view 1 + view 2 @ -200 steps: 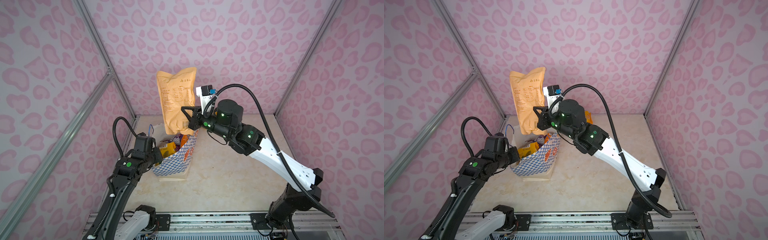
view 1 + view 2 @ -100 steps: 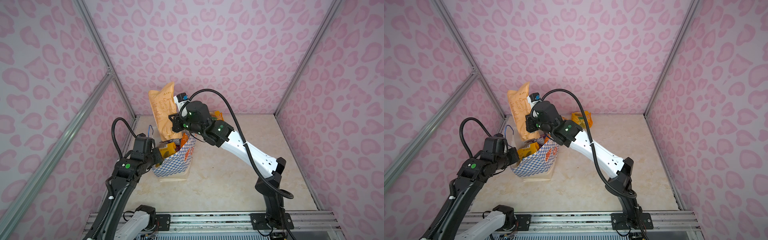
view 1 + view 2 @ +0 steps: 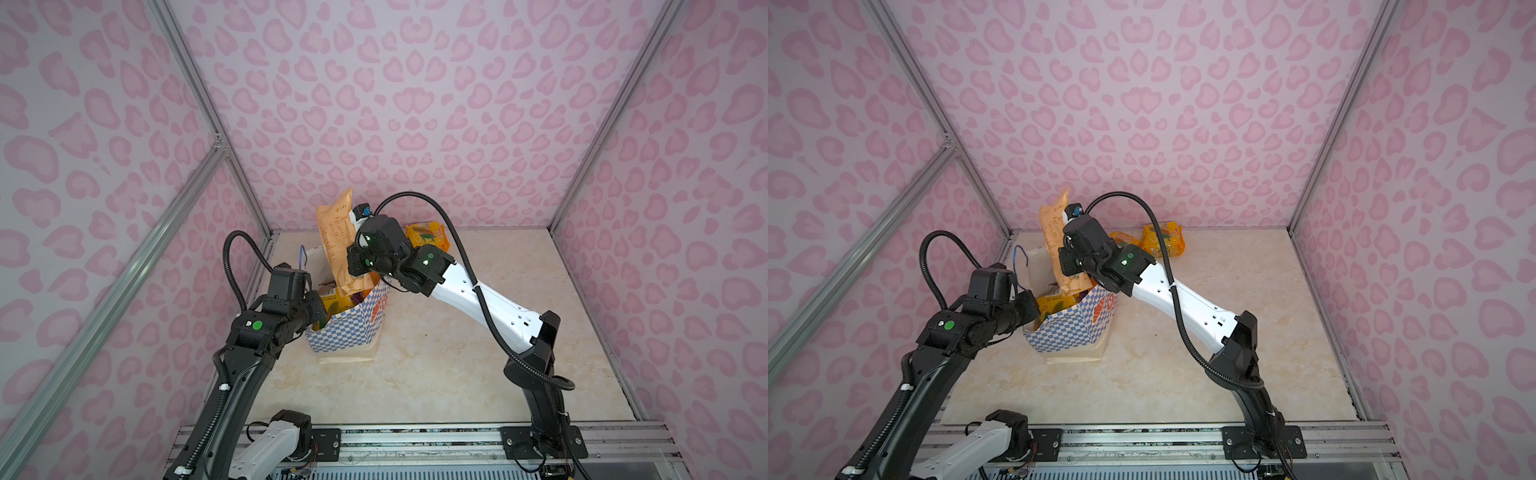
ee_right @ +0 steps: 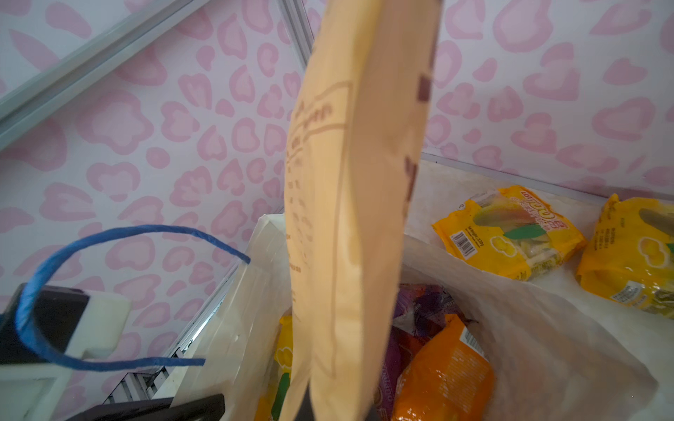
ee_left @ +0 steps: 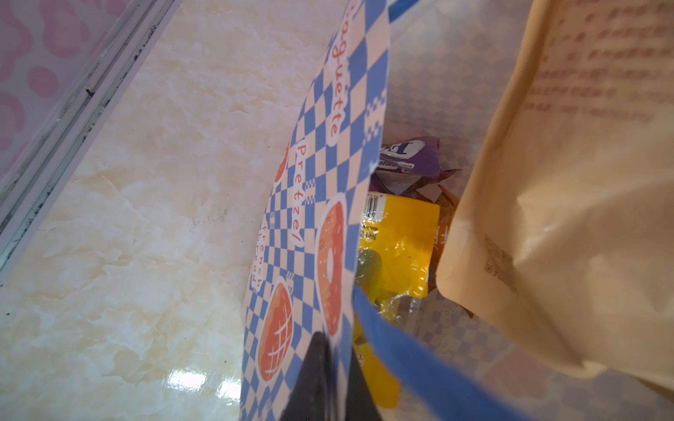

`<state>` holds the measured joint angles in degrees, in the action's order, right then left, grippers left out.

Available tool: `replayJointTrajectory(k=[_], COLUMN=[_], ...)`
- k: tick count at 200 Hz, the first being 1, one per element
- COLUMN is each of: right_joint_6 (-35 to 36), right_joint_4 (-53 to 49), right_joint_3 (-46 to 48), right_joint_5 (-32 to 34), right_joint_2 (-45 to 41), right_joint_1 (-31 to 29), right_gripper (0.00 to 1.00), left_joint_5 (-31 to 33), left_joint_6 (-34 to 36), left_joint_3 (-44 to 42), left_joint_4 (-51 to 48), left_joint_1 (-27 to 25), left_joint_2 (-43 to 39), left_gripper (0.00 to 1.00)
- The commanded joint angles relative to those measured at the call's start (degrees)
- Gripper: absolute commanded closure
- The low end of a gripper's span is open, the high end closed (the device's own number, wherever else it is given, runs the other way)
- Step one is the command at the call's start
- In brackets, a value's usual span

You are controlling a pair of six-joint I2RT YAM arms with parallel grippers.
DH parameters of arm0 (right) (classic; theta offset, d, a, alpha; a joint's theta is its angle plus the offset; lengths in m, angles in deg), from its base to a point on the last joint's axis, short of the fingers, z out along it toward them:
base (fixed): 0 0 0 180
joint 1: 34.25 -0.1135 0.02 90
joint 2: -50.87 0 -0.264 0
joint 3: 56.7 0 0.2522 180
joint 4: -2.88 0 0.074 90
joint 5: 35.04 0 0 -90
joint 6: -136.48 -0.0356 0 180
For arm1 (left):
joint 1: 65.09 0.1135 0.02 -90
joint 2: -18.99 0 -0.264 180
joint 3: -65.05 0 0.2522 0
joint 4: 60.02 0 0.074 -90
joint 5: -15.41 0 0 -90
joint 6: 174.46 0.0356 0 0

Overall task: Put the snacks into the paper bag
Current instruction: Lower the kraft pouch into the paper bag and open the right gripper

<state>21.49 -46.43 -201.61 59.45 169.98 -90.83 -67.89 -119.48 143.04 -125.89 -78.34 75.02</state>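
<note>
The cream paper carrier bag with blue-and-white checkered bands (image 3: pixel 347 332) stands open on the pale marbled surface (image 3: pixel 457 353), left of centre in both top views. The left arm's fingers (image 5: pixel 318 371) are pinched closed on its checkered rim at the bag's left edge, just beside a blue cord handle (image 5: pixel 408 350). The right arm's fingers (image 3: pixel 351 266) are clamped on a large flat tan pouch with printed text (image 3: pixel 334 232), which stands upright with its lower end inside the bag's mouth. Inside lie a purple packet (image 5: pixel 412 156), a yellow packet (image 5: pixel 401 237) and an orange packet (image 4: pixel 441 375). Two yellow crinkly packets (image 4: pixel 507 233) rest on the surface outside the bag, by the back wall, just above centre in both top views.
</note>
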Motion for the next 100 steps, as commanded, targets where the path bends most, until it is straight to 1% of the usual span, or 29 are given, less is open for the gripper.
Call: replayJointTrajectory(k=[1, 18, 35, 52, 72, 81, 100], right_joint_6=[-2.92, -5.41, -8.17, -11.71, -16.5, -18.1, -19.95], right_joint_4=[-2.6, -5.08, -6.62, -6.05, -2.18, -0.76, -2.86], right_joint_3=[-0.67, -1.81, -1.06, 2.63, 8.72, 10.08, 8.26], right_joint_5=[0.28, -1.51, -2.66, -3.97, -6.31, -7.22, -5.27], right_joint_2=[1.74, 2.87, 2.6, 0.81, -2.11, -2.8, -2.46], right_joint_1=[-0.11, -0.16, -0.21, -0.29, -0.63, -1.04, -2.33], right_gripper=[1.0, 1.0, 1.0, 1.0, 1.0, 1.0, 1.0], left_joint_5=[-0.48, -0.46, -0.13, 0.14, 0.01, -0.25, -0.39], left_joint_6=[-2.41, -3.18, -3.45, -3.64, -3.73, -3.73, -3.56], left_joint_3=[-0.36, -1.18, -1.88, -2.43, -3.05, -3.05, -2.81], left_joint_4=[3.07, 3.51, 3.77, 3.9, 4.52, 4.71, 4.66], left_joint_1=[0.0, -0.04, -0.07, -0.05, -0.06, -0.09, -0.06], left_joint_2=[-0.04, -0.2, -0.48, -0.79, -0.77, -0.58, -0.31], left_gripper=[0.9, 0.9, 0.91, 0.9, 0.9, 0.9, 0.91])
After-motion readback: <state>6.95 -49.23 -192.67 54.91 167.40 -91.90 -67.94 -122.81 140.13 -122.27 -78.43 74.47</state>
